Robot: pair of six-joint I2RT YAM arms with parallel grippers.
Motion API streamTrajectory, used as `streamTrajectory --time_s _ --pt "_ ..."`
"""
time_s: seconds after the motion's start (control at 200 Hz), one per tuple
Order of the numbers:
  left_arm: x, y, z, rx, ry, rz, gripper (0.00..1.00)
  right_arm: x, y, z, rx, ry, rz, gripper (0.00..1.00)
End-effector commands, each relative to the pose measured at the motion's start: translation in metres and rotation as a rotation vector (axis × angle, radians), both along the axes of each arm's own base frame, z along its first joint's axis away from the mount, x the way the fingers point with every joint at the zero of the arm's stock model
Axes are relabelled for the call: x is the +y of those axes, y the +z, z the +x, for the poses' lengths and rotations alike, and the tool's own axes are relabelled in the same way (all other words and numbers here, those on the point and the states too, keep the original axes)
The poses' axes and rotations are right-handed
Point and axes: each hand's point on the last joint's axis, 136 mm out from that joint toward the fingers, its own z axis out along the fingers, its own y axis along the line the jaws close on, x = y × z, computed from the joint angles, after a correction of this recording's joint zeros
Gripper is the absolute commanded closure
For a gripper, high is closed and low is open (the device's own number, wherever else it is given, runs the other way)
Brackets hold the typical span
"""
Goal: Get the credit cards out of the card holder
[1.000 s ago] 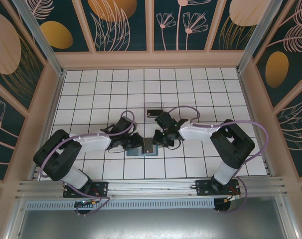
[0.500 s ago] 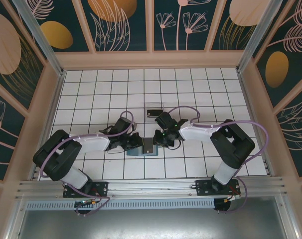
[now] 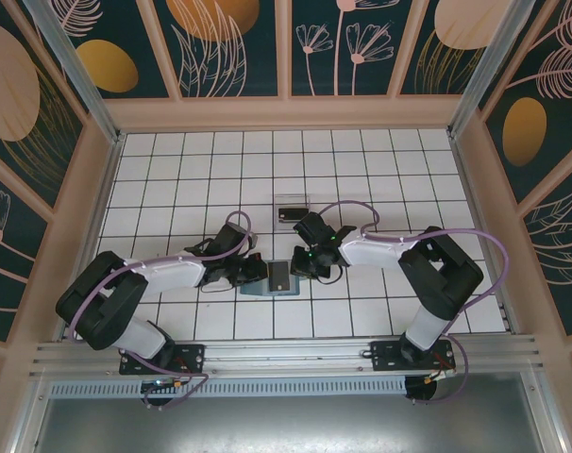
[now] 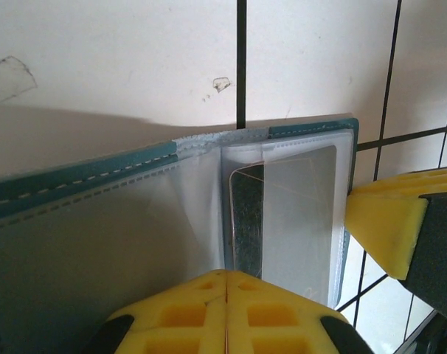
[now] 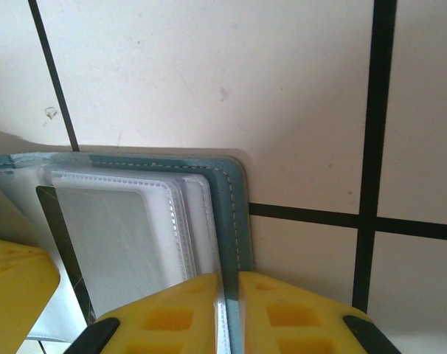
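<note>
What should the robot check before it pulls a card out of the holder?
1. Holder lying open: ok.
2. Right hand shut on the holder's teal edge: ok.
3. Left hand shut on the holder's clear sleeve: ok.
4. Left hand pinching the card itself: cannot tell.
5. Card out of the sleeve: not ok, it sits inside.
6. Box out of the way: ok, apart behind the holder.
</note>
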Motion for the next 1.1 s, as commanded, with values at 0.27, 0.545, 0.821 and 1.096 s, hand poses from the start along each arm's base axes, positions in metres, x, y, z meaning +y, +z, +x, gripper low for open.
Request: streamTrajectory --time_s 0.27,0.545,0.821,1.096 --pt "-0.002 0.007 0.001 -0.019 0.017 -0.126 0.75 -0.017 -0.018 -0.014 0.047 -0.003 -0.090 0.85" --pt "-0.012 0.004 -0.005 0.005 -0.008 -0.200 0.73 -0.016 -0.019 -0.015 0.052 -0.001 -0.093 0.85" --pt "-0.014 -0.001 -0.006 0.023 -0.016 -0.211 0.77 -0.016 -0.020 -0.016 0.055 0.003 -0.095 0.85" --pt "-0.012 -0.011 -0.008 0.044 -0.005 -0.191 0.75 -0.014 -0.020 -0.016 0.056 0.006 -0.091 0.85"
